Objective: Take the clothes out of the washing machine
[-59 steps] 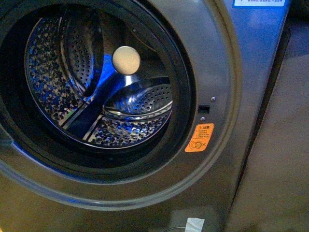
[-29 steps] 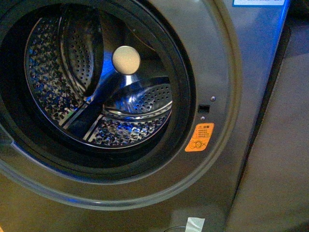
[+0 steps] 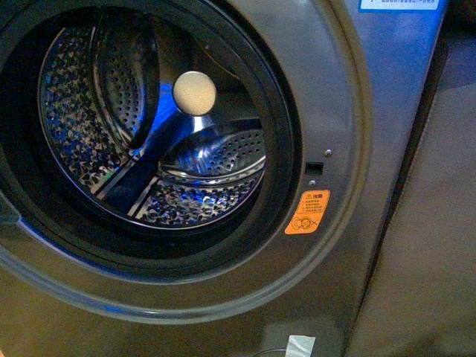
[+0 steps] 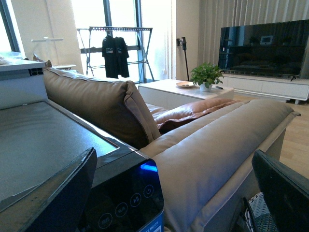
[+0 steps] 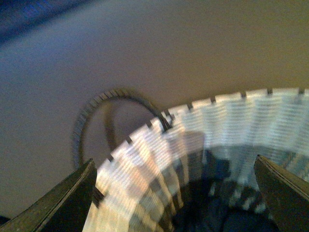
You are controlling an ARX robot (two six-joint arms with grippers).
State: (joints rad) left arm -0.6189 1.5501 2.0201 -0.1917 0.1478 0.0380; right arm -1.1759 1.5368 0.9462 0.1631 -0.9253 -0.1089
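Note:
The washing machine [image 3: 335, 111] fills the front view, dark grey, with its round porthole open. Its perforated steel drum [image 3: 82, 126] shows no clothes. Neither arm shows there. In the right wrist view my right gripper [image 5: 176, 203] is open above a woven basket [image 5: 145, 159]. Dark navy clothes [image 5: 227, 220] lie in the basket's bottom, blurred. In the left wrist view my left gripper [image 4: 176, 198] is open and empty. It hangs over the machine's top front corner [image 4: 125, 193], where a blue light glows on the control panel.
An orange sticker [image 3: 307, 212] and a white tape patch [image 3: 300, 344] sit on the machine's front. A beige unit [image 3: 424, 245] stands at its right. A beige sofa [image 4: 207, 145] stands beside the machine, with a TV [image 4: 265, 46], a plant [image 4: 206, 76] and a drying rack [image 4: 116, 48] beyond.

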